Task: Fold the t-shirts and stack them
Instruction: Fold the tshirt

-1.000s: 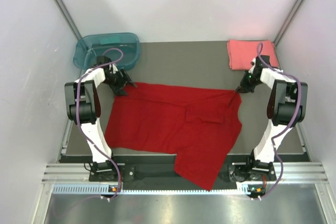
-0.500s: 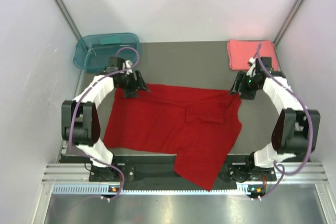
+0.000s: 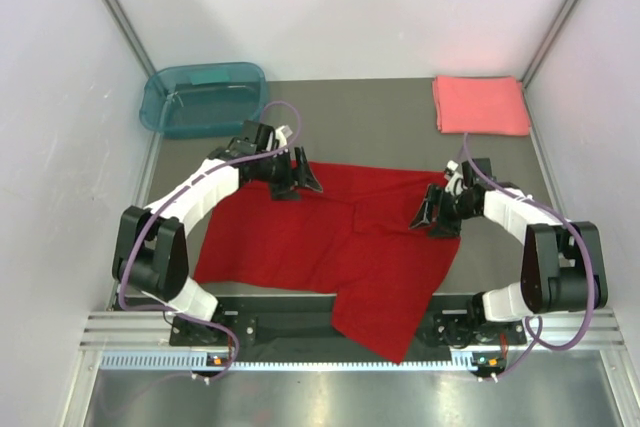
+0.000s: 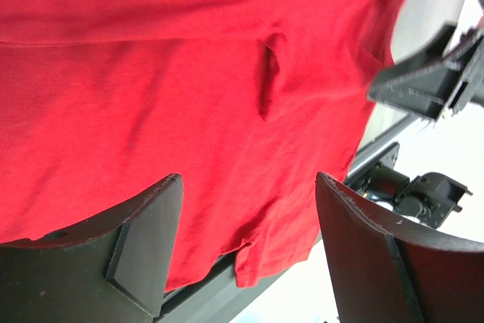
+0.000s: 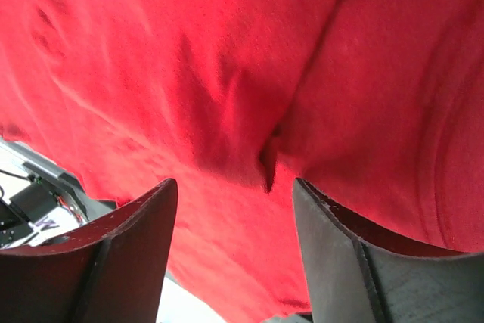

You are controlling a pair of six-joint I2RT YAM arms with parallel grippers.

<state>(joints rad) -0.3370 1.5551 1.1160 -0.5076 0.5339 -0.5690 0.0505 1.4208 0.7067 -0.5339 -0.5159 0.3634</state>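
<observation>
Left gripper [image 3: 303,183]: arm stretched inward over the deep red t-shirt [image 3: 330,247] spread at centre; jaws apart, empty. Right gripper [image 3: 424,217]: swung inward since a second before, jaws parted, shirt corner released. Coral-pink folded t-shirt [image 3: 480,104]: 1 o'clock.

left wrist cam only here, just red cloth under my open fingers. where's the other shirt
Observer: The coral-pink shirt lies folded at the far right corner of the table, apart from the red shirt.
Operator: is the right gripper holding anything
Observer: No. The right gripper is open over the red shirt's right edge, with nothing between its fingers.
Operator: anything else on the table
Observer: A teal tub sits at the far left corner, beyond the left gripper.
</observation>
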